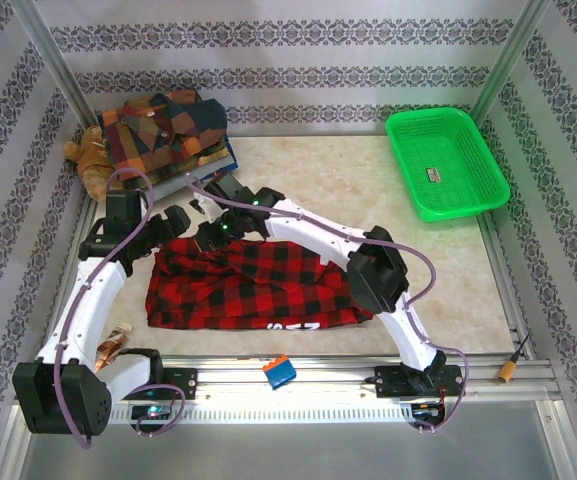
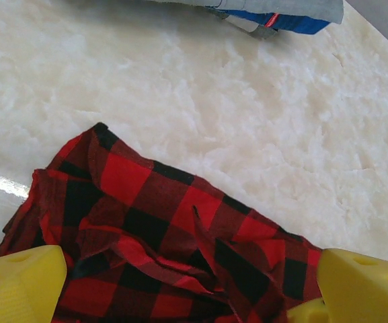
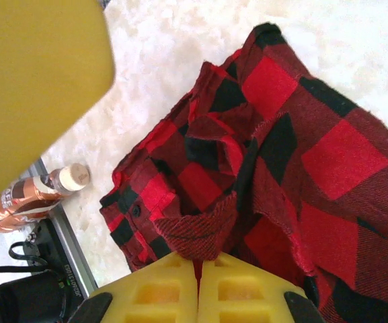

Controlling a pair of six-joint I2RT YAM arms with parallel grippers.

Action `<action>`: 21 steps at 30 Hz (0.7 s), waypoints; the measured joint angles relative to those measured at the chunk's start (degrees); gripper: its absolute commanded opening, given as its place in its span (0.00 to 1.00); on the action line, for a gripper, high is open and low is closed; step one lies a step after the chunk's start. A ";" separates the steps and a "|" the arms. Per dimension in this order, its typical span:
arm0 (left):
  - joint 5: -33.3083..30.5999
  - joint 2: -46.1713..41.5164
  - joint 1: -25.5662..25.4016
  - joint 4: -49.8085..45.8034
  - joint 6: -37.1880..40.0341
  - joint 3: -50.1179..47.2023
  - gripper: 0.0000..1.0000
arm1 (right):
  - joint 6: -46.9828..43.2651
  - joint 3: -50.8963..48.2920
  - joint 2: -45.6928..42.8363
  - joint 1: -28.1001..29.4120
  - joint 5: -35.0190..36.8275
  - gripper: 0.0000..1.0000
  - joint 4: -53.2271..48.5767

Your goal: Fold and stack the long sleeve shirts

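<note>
Folded shirts [image 1: 163, 135] sat stacked beyond the fingers. The red shirt [image 1: 248, 285] was not folded yet. The right fingers [image 3: 237, 289] pinched its edge, and the left fingers [image 2: 19, 286] were spread wide over it.

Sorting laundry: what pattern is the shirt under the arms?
The shirt is red-and-black check; right wrist view.

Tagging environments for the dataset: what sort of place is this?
Probably a staged lab test cell, not a home: aluminium frame posts, printed wallpaper panels boxing in a marble-look table, and a mounting rail along its near edge.
</note>
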 measured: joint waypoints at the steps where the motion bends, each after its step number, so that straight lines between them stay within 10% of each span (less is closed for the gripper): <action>1: 0.00 0.00 0.00 0.02 0.00 -0.26 0.96 | 0.24 0.68 0.90 0.20 0.00 0.08 0.04; 5: -0.02 -0.11 0.00 0.00 -0.02 -1.25 0.96 | 2.29 3.74 4.87 0.37 -0.02 0.43 0.15; 13: 0.28 -2.08 0.17 0.44 -0.48 -3.61 0.97 | 5.22 6.69 7.82 -0.07 0.42 0.78 -2.23; 21: 4.46 -2.58 -0.15 0.90 -1.79 -10.12 0.97 | 8.81 -11.76 -9.75 -5.31 4.79 0.83 -3.17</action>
